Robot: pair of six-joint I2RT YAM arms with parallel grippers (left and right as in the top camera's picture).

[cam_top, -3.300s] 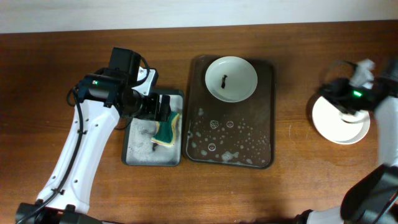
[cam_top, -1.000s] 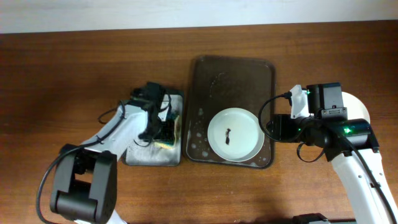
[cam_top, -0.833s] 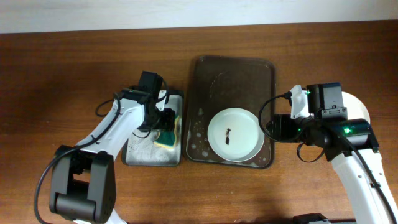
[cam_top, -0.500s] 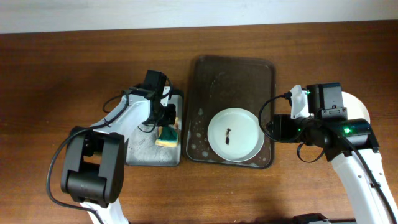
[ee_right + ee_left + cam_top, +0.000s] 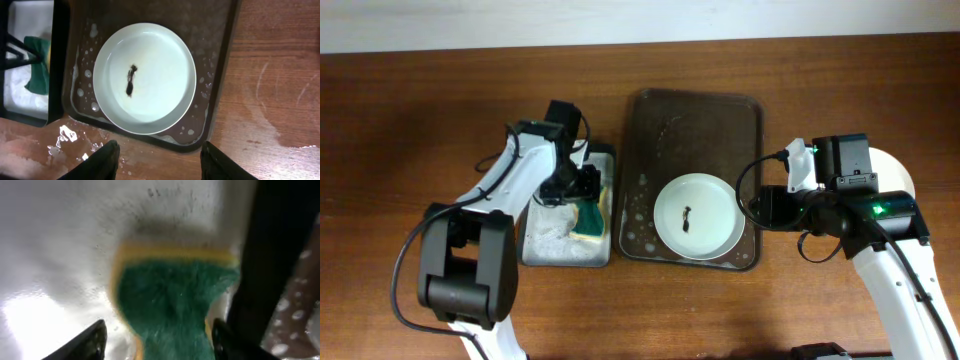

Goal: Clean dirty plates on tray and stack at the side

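One dirty plate (image 5: 696, 216) sits near in the tray (image 5: 700, 110); we must wipe and stack it. A second plate (image 5: 903, 172) sits at the right. Our left tool (image 5: 157, 335) is open around the sponge (image 5: 170, 295), our right tool (image 5: 159, 155) open and empty.

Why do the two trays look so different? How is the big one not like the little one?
The brown tray is bigger and dark brown; the small tray is pale grey inside. The brown tray holds a white plate with a dark smear; the small tray holds a green-yellow sponge. Both are rectangles with rounded corners, and both have soapy bubbles in them.
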